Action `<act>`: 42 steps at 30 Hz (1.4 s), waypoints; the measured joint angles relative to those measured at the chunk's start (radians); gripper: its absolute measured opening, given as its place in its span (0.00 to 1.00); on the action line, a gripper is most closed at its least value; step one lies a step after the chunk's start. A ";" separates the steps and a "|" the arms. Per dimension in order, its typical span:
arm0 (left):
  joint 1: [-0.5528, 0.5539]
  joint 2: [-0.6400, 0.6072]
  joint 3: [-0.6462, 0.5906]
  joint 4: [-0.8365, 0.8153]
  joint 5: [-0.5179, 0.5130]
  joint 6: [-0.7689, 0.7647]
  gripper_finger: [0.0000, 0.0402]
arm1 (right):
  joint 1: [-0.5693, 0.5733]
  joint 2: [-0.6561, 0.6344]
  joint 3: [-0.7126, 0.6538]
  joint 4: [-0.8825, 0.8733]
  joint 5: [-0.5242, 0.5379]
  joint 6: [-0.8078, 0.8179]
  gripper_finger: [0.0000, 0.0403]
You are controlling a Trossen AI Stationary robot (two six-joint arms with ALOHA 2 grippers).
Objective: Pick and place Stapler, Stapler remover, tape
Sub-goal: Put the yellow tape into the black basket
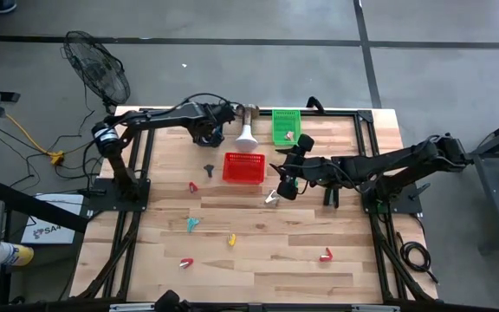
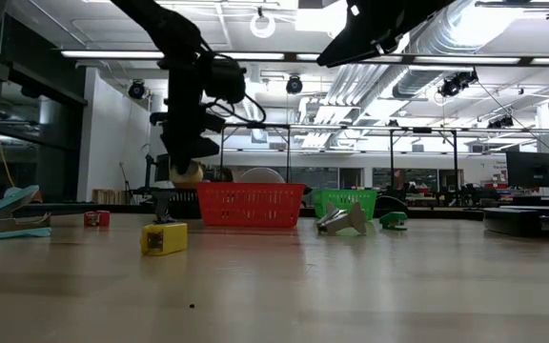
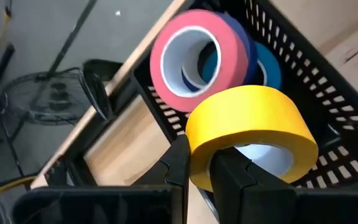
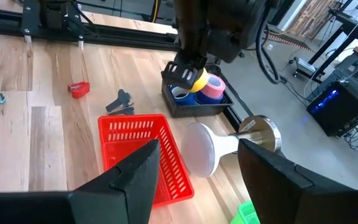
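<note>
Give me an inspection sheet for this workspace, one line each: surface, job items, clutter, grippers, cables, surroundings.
Surface: wooden table, light planks inside a black frame.
Job's things: yellow tape pinched over the black basket; pink tape and a blue roll lie in it. Red basket and green basket near the far edge; small coloured staplers and stapler removers scattered on the planks.
Clutter: a white funnel-shaped object.
Grippers: left gripper shut on the yellow tape's wall; right gripper open beside the red basket.
Cables: yellow cord on the floor left of the table.
Surroundings: floor fan beyond the far left corner.
</note>
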 joint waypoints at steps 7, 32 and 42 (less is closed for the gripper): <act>0.005 0.006 0.000 -0.012 0.024 -0.049 0.09 | 0.000 0.000 0.000 -0.001 0.001 0.007 0.52; 0.005 0.007 0.000 -0.042 0.086 -0.250 0.09 | 0.000 0.000 0.000 -0.003 -0.024 0.030 0.52; 0.005 0.007 0.000 -0.041 0.082 -0.302 0.15 | 0.000 -0.001 0.000 -0.003 -0.024 0.030 0.52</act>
